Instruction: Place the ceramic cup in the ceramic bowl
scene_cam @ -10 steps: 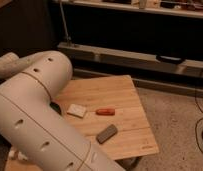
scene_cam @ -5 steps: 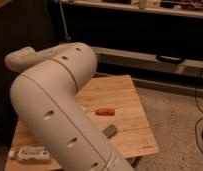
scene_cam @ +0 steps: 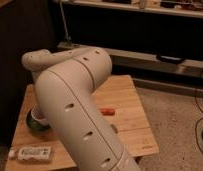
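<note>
The ceramic bowl [scene_cam: 37, 122] is small, round and dark green with a paler rim. It sits at the left of the wooden table [scene_cam: 130, 100], partly hidden behind my arm. My big white arm [scene_cam: 75, 105] fills the middle of the camera view. The gripper is mostly hidden behind the arm. The ceramic cup shows in the bowl, partly hidden by the arm.
A small red-orange object [scene_cam: 108, 110] lies on the table to the right of the arm. A grey object [scene_cam: 114, 129] peeks out at the arm's edge. A flat white object [scene_cam: 34, 151] lies at the table's front left corner. Dark shelving [scene_cam: 160, 30] stands behind, with cables on the floor at right.
My arm has swung across the view, and its elbow now sits higher and further right. The left of the table and the green bowl now show; the white block is covered.
</note>
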`<state>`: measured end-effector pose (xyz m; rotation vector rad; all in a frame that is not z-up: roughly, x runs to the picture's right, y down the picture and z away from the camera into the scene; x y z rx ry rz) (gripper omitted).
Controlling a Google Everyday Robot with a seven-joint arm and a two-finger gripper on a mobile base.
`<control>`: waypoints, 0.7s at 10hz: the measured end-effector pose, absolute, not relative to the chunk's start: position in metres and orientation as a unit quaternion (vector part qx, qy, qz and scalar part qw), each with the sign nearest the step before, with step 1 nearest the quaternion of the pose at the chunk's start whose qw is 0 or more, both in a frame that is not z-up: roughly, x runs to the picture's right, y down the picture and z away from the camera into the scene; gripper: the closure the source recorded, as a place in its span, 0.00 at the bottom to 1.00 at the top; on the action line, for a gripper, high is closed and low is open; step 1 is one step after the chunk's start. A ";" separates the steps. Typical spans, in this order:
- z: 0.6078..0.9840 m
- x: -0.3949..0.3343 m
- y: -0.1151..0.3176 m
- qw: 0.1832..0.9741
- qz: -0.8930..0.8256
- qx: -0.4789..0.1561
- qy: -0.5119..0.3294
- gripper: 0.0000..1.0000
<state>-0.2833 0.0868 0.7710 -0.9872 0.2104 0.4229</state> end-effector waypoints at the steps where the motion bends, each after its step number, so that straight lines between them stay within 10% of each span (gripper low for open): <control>1: 0.765 -0.275 0.086 0.856 0.211 -0.459 0.112 0.69; 7: 0.749 -0.272 0.076 0.855 0.218 -0.457 0.112 0.35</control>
